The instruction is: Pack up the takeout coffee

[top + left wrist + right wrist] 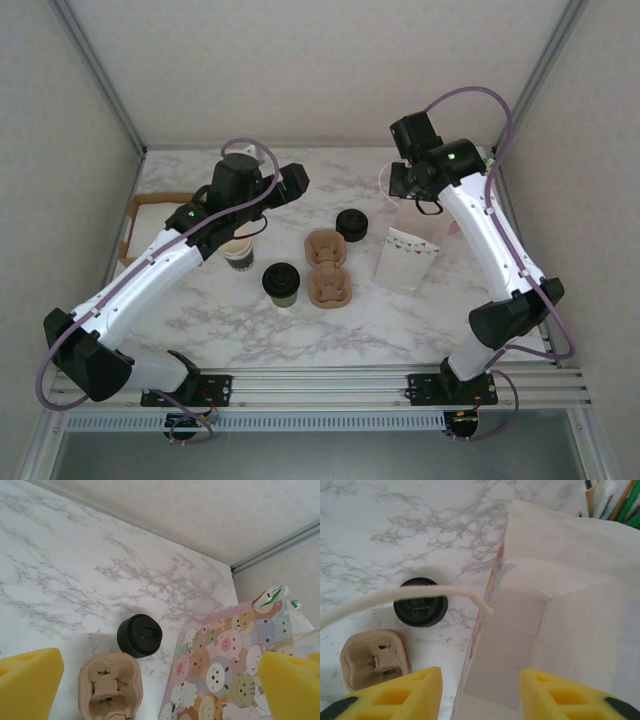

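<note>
Right now the takeout coffee (281,283), a small dark olive-green paper cup under a round black plastic lid, stands upright on the white marble-patterned worktop (200,312). It is just beside the brown moulded-cardboard two-cup carrier (327,268), at about 9 o'clock of it in the top view, and neither of my hands touches it. A short stack of lidless paper cups (240,254) sits at the coffee's 10 o'clock, partly under my left arm. At the carrier's 1 o'clock stands a second round black lid (351,224); I cannot tell what is beneath it. At the carrier's 3 o'clock is the upright white paper bag (405,262), open at the top, with pastel animal faces printed on the side my left wrist camera sees. My left hand (160,677) hangs above the worktop with its yellow pads spread wide and nothing between them. My right hand (480,676) is over the bag's mouth, half narrowed, one yellow pad outside the bag's wall and one inside, with a gap between them. The bag's white cord handle (420,593) arcs across that view.
</note>
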